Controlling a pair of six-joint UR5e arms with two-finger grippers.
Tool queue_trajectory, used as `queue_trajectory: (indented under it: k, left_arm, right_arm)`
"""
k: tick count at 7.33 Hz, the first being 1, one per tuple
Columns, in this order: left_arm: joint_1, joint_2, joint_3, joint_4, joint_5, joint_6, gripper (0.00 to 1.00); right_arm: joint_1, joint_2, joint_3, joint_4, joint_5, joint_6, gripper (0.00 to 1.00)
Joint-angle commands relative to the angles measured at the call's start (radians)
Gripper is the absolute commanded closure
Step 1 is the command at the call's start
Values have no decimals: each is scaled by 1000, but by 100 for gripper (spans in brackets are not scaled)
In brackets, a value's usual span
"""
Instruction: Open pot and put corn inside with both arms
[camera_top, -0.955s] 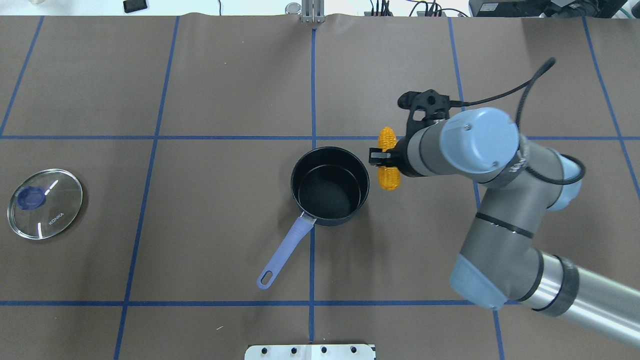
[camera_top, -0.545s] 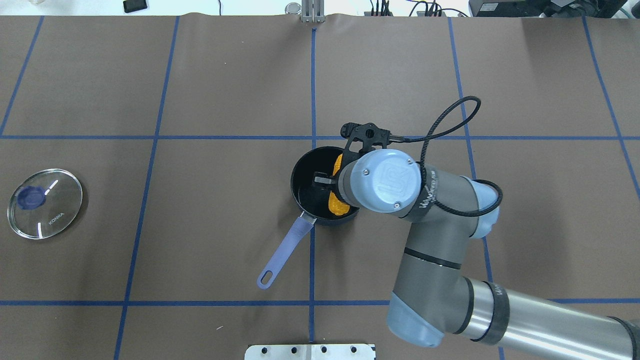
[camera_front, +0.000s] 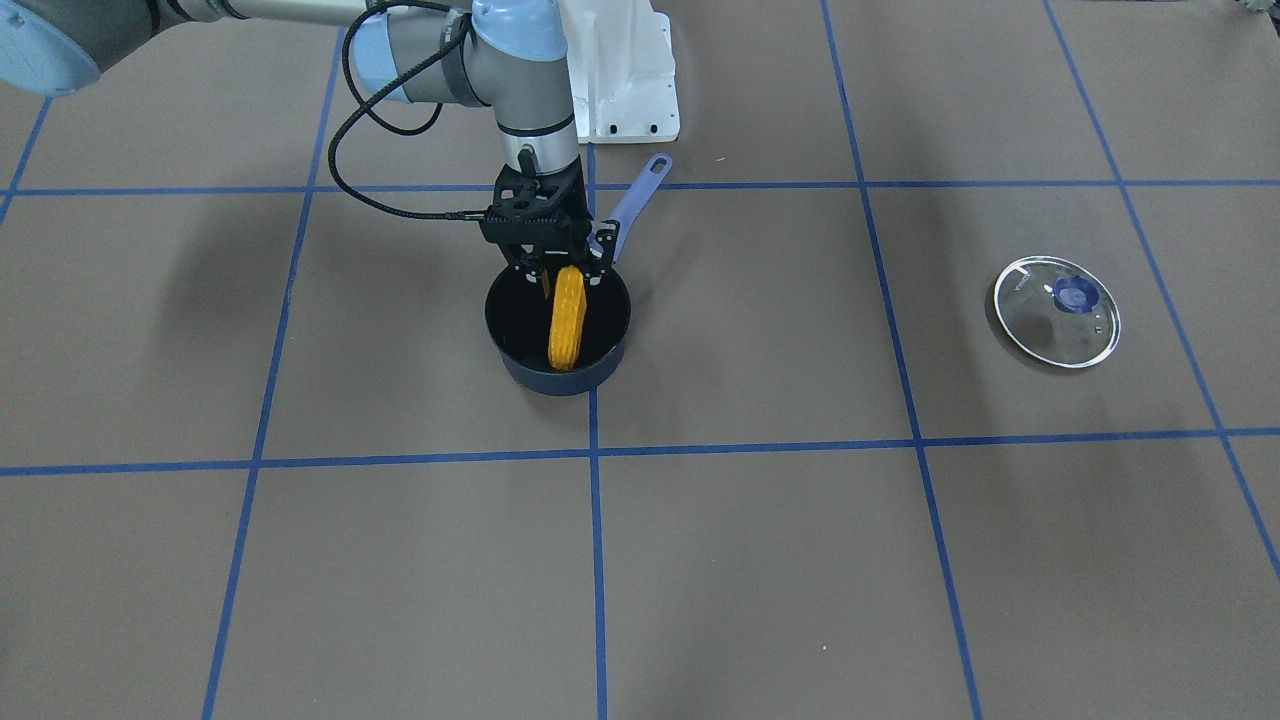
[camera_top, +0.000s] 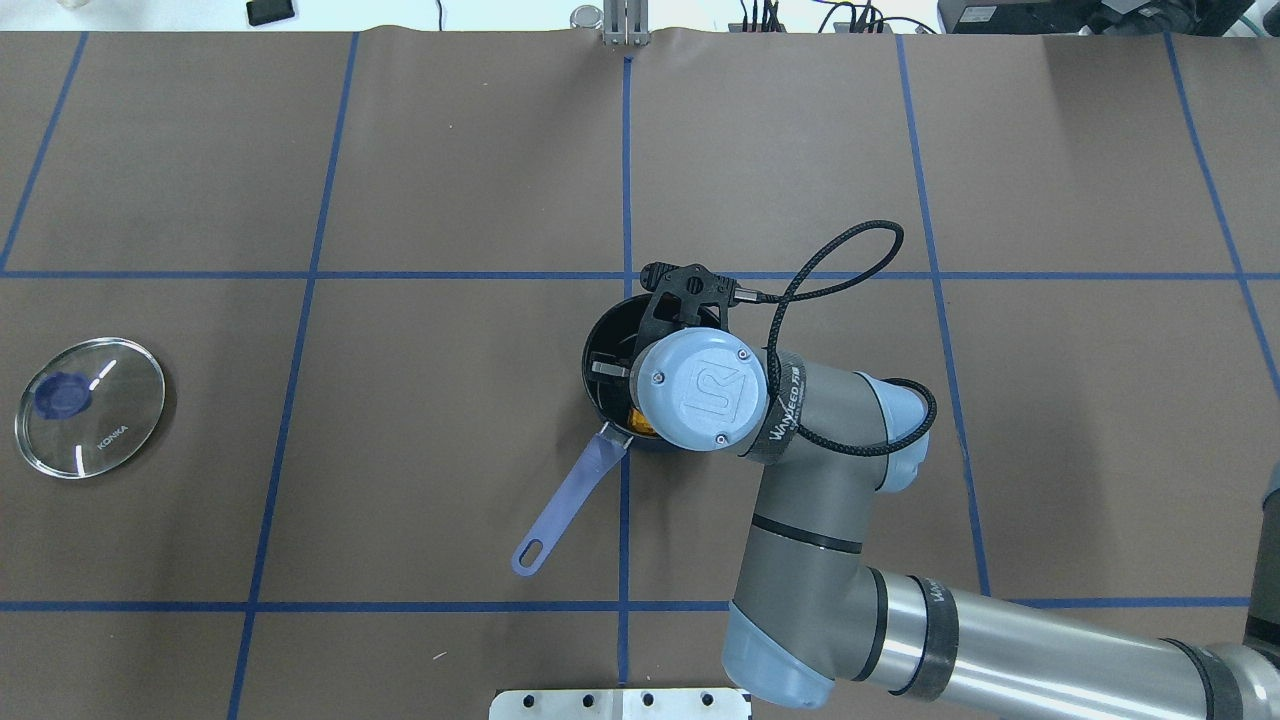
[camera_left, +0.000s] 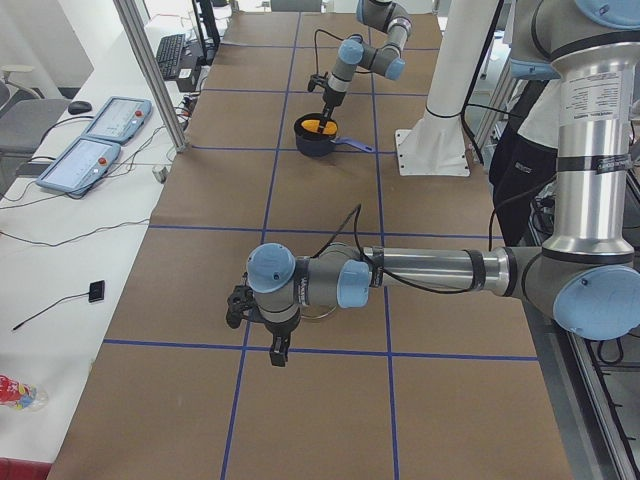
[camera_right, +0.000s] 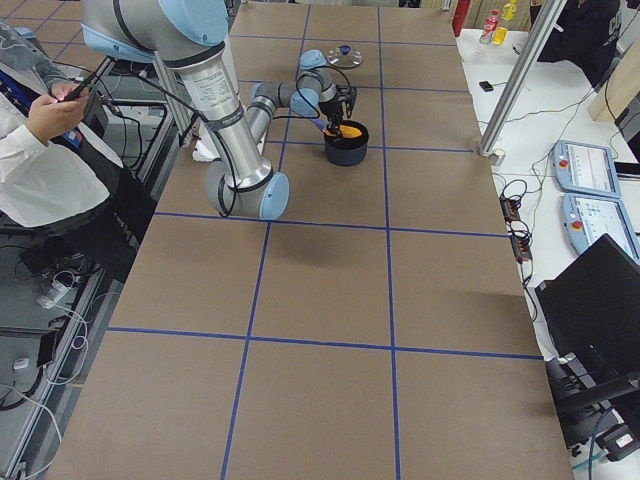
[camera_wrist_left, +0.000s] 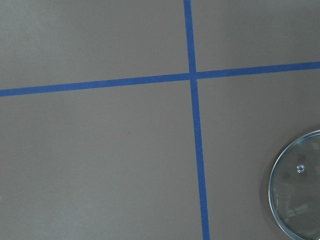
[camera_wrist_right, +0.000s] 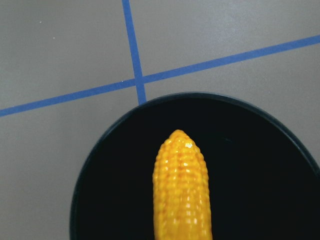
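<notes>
The black pot (camera_top: 597, 345) with a lavender handle (camera_top: 565, 497) stands open at the table's middle. My right gripper (camera_front: 565, 272) hangs over it and is letting go of the yellow-orange corn (camera_front: 566, 325), which sits tilted inside the pot's rim (camera_front: 497, 318). The right wrist view shows the corn's tip (camera_wrist_right: 181, 185) over the pot's dark inside (camera_wrist_right: 115, 200). One finger (camera_top: 605, 367) shows beside the wrist cap. The left gripper (camera_left: 276, 352) shows only in the exterior left view, well above the table. I cannot tell whether it is open or shut.
The glass lid (camera_top: 90, 407) with a blue knob lies flat far to the robot's left; it also shows in the front-facing view (camera_front: 1057, 312) and the left wrist view (camera_wrist_left: 300, 200). The white pedestal (camera_front: 620, 80) stands behind the pot. A person (camera_right: 40, 150) stands beside the robot.
My right arm has carried the corn leftward from beside the pot to over it and down inside its rim. The pot's handle has shifted slightly. The lid has not moved.
</notes>
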Motion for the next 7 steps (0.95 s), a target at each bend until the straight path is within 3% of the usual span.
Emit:
queue_trajectory:
  k: [1,3,5,7]
  left_arm:
    - [0,0,1,0,1,1,1]
    - [0,0,1,3,1,0,1]
    - [0,0,0,12,12,0,1]
    - [-2,29,-15,5,13,4,1]
  right_arm:
    - [18,2,2,-3,-8,-8,0]
    - [121,-1,20,-120,79,-58,0]
    - [326,-58,65,-168,296,-318,0]
    - [534,-163,59,-169,465,-710,0]
